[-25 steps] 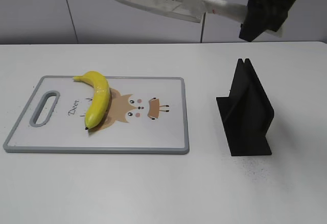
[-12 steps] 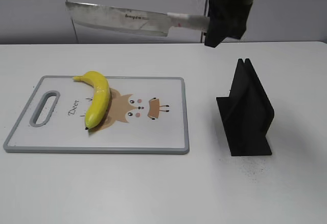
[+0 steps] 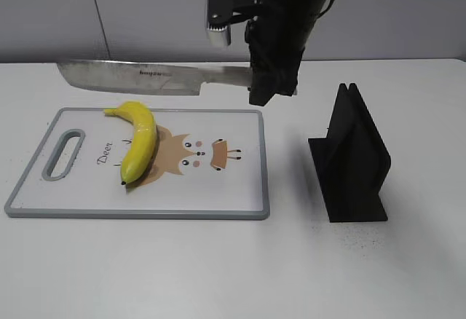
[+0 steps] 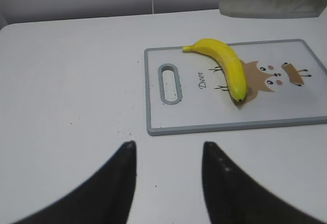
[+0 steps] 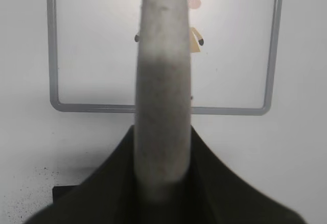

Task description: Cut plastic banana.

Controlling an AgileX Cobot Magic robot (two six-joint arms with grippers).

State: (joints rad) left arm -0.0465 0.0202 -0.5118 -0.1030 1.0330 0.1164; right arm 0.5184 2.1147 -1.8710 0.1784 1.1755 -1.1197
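On the left part of the white worktop (image 3: 218,268) lies a grey-rimmed cutting board (image 3: 247,180) with a cartoon print and a handle slot at its left end. The plastic banana (image 3: 138,138) rests on the left half of this board, stem toward the far edge and dark tip toward the near edge, curved and lying free; nothing touches it. The left pincer (image 4: 168,178) hangs over the bare worktop in front of the board, well apart from the banana, its two dark fingers spread and holding nothing.

Above the far edge of the board a cleaver (image 3: 145,79) hangs almost level, its blade pointing left, above and a little beyond the stem end of the banana and not touching it. The right pincer (image 3: 268,86) is clamped on the handle of the cleaver; in the right wrist view the pale handle runs straight out between the dark fingers. Further right a black knife stand (image 3: 353,159) stands empty on the worktop.

To do the cut well, I think the blade should come toward the near side until it crosses the middle of the banana, with the edge straight down, and then descend slowly. The glossy fruit may roll or slide, so the pressure should be vertical, perhaps with the free pincer steadying one end.
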